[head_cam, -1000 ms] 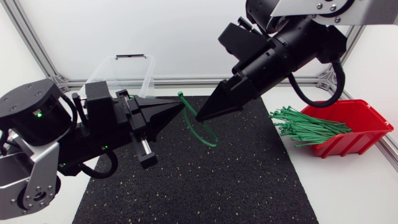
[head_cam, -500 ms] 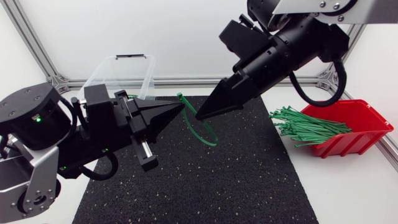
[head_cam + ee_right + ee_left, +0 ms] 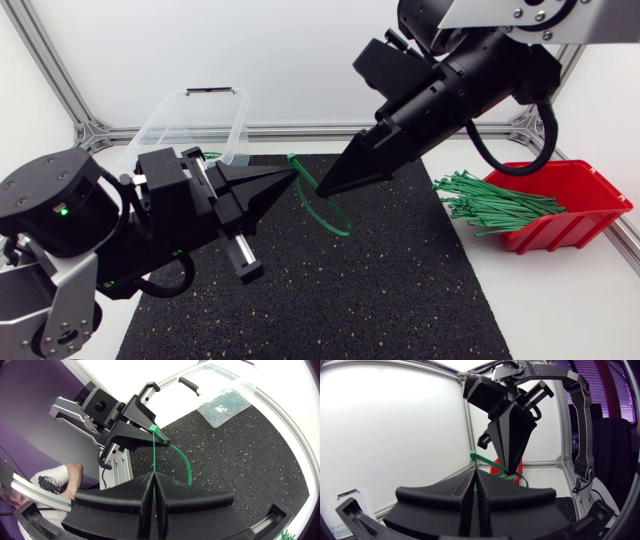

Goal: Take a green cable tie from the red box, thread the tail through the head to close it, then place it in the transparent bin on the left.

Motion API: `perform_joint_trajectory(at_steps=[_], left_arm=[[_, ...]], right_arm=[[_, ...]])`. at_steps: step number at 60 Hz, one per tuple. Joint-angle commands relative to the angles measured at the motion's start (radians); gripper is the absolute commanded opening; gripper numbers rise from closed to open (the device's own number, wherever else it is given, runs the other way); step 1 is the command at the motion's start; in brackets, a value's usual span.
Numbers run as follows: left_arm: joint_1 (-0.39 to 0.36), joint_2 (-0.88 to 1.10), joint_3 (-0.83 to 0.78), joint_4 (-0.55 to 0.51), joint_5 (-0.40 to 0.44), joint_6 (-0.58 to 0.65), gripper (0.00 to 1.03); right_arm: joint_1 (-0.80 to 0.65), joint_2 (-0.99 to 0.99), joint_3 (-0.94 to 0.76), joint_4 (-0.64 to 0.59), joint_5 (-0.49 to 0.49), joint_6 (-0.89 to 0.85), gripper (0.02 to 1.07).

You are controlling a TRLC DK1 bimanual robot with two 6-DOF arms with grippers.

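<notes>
Over the black mat [image 3: 400, 290], near 12 o'clock, your left gripper [image 3: 290, 174] and right gripper [image 3: 321, 189] both pinch the green cable tie [image 3: 153, 457]. Your left gripper has stayed in place; threading looks done, transparent bin [image 3: 190, 120] next at 10 o'clock.

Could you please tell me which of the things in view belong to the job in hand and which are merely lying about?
Job in hand: green plastic cable tie, held by both the left gripper and the right gripper; red plastic box of spare green ties; transparent plastic bin.

Lying about: black speckled mat.
</notes>
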Motion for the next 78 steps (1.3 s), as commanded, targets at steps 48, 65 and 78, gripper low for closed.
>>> perform_joint_trajectory(at_steps=[48, 65, 78], left_arm=[[-0.122, 0.058, -0.060, 0.121, -0.194, 0.190, 0.04], [-0.122, 0.058, -0.055, 0.121, -0.194, 0.190, 0.04], [-0.124, 0.051, -0.061, 0.123, -0.199, 0.191, 0.04]], right_arm=[[0.006, -0.025, 0.006, -0.014, -0.022, 0.002, 0.07], [0.043, 0.021, 0.064, -0.052, -0.016, 0.003, 0.07], [0.053, 0.061, 0.095, -0.068, -0.012, 0.002, 0.07]])
